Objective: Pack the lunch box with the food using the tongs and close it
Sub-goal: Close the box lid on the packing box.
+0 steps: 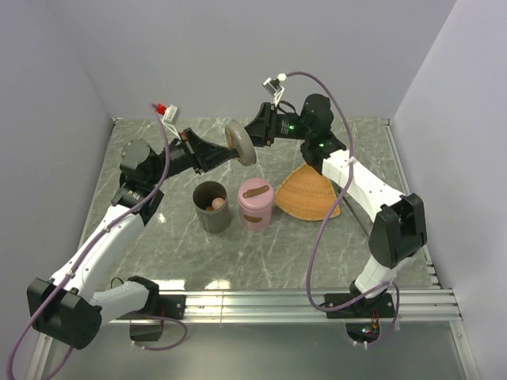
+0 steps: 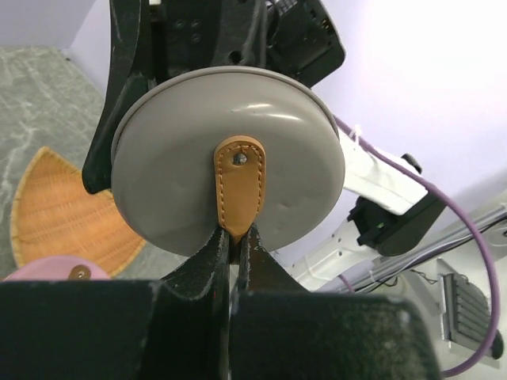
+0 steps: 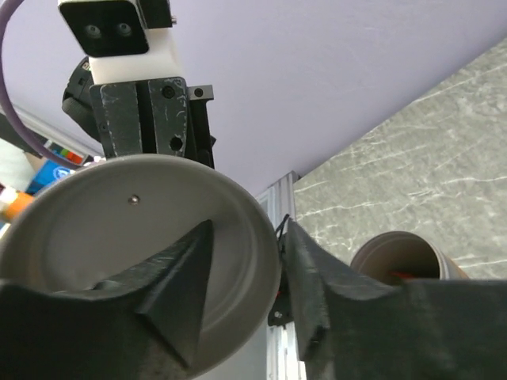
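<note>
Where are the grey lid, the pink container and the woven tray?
grey lid [image 2: 170, 186]: left wrist view, on its dome beside the tab.
pink container [image 1: 256, 216]: top external view, on its side wall.
woven tray [image 1: 305, 196]: top external view, on its middle.

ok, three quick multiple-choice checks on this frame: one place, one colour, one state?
1. Where is the grey lid?
A) on the grey container
B) in the air between the two arms
C) on the woven tray

2. What colour is the container that has its lid on?
A) pink
B) blue
C) green

3. How are the left fingers?
A) wide open
B) shut on the lid's tan tab
C) shut on empty air

Answers:
1 B: the top view shows it off the table, between both wrists.
2 A: the pink container wears a pink lid.
3 B: the left wrist view shows them pinching the tab's lower end.
</note>
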Available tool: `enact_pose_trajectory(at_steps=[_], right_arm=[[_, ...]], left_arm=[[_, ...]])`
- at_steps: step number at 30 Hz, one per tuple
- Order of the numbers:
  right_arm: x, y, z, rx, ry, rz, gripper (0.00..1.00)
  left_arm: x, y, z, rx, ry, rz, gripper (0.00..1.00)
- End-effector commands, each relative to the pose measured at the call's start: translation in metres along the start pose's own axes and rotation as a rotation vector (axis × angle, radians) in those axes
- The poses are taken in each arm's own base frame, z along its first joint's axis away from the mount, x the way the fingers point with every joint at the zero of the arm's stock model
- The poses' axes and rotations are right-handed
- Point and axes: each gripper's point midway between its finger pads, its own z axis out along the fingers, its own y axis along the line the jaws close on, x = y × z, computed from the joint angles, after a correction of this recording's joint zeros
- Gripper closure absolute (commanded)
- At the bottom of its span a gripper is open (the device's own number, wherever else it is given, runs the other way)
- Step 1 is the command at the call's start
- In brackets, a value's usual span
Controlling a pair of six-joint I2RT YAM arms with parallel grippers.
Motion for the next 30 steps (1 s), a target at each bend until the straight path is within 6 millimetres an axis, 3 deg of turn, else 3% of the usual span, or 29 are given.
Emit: enact_pose_trajectory(at_steps=[1, 4, 8, 9, 11, 12, 14, 16, 17, 18, 20, 23, 24, 30], right_arm=[[-0.008, 0.027, 0.002, -0.044, 0.01, -0.067, 0.48], [-0.012, 0.024, -0.003, -0.028, 0.0, -0.062, 0.38], [-0.024, 0.004, -0.023, 0.066, -0.039, -0.047, 0.15], [-0.027, -0.001, -0.029, 0.088, -0.047, -0.065, 0.14], [-0.029, -0.01, -0.041, 0.131, -0.055, -0.055, 0.12], [-0.036, -0.018, -0.052, 0.162, -0.072, -0.068, 0.12], [-0.039, -0.024, -0.064, 0.2, -0.084, -0.074, 0.11], [-0.046, -0.027, -0.078, 0.24, -0.103, -0.096, 0.11], [-0.045, -0.031, -0.084, 0.265, -0.098, -0.103, 0.1], [-0.049, -0.035, -0.091, 0.29, -0.111, -0.109, 0.1], [-0.049, -0.033, -0.099, 0.305, -0.115, -0.112, 0.09], [-0.053, -0.034, -0.11, 0.335, -0.126, -0.126, 0.08], [-0.052, -0.035, -0.112, 0.343, -0.121, -0.135, 0.07], [-0.054, -0.032, -0.116, 0.356, -0.128, -0.155, 0.05]], left_arm=[[-0.009, -0.011, -0.005, -0.006, -0.016, 0.11, 1.0], [-0.008, -0.003, -0.01, -0.051, -0.004, 0.126, 1.0], [-0.006, 0.022, -0.025, -0.18, 0.035, 0.166, 1.0], [-0.011, 0.025, -0.028, -0.208, 0.05, 0.247, 1.0], [0.005, 0.054, -0.041, -0.351, 0.145, 0.228, 1.0], [0.001, 0.055, -0.045, -0.375, 0.184, 0.317, 1.0], [0.018, 0.079, -0.064, -0.473, 0.32, 0.355, 1.0], [0.015, 0.078, -0.071, -0.496, 0.38, 0.421, 1.0], [0.029, 0.09, -0.085, -0.52, 0.5, 0.457, 1.0], [0.023, 0.087, -0.086, -0.527, 0.521, 0.487, 1.0], [0.037, 0.103, -0.104, -0.601, 0.655, 0.444, 1.0], [0.04, 0.116, -0.115, -0.62, 0.811, 0.473, 1.0], [0.037, 0.113, -0.123, -0.631, 0.863, 0.495, 1.0], [0.022, 0.12, -0.128, -0.729, 0.998, 0.563, 1.0]])
